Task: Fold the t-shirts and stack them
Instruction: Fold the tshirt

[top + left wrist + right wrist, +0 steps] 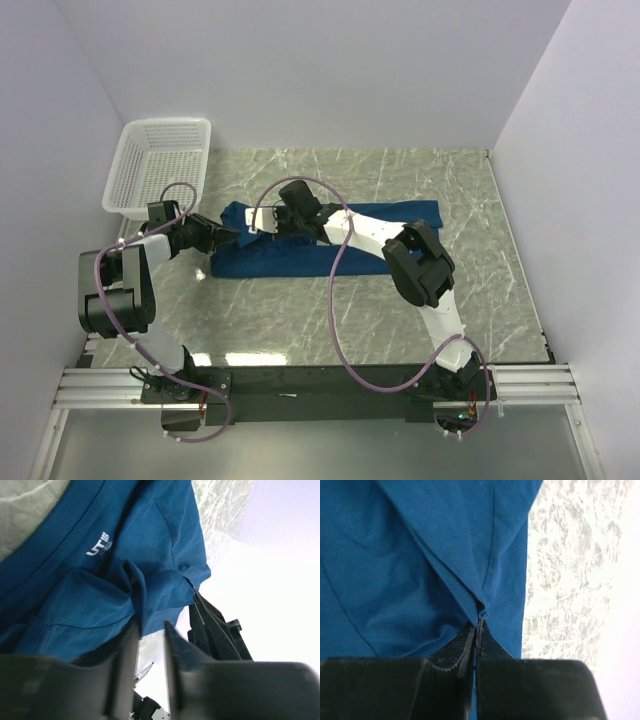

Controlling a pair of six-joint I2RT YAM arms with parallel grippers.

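One dark blue t-shirt [290, 260] lies on the marble table [400, 320], folded into a long band. Both grippers meet at its left end. My left gripper [230, 238] points in from the left. In the left wrist view its jaws [150, 630] stand slightly apart, with the cloth's edge [160, 600] hanging just past the tips and nothing clamped between them. A collar with white label print [100, 545] shows there. My right gripper [262, 225] reaches over the shirt from the right. In its wrist view it [479, 625] is shut on a pinched fold of the blue fabric [395, 555].
A white lattice basket [160, 165] stands at the table's far left corner, just behind the left gripper. White walls enclose the table on three sides. The right arm [420, 260] stretches across the shirt's right half.
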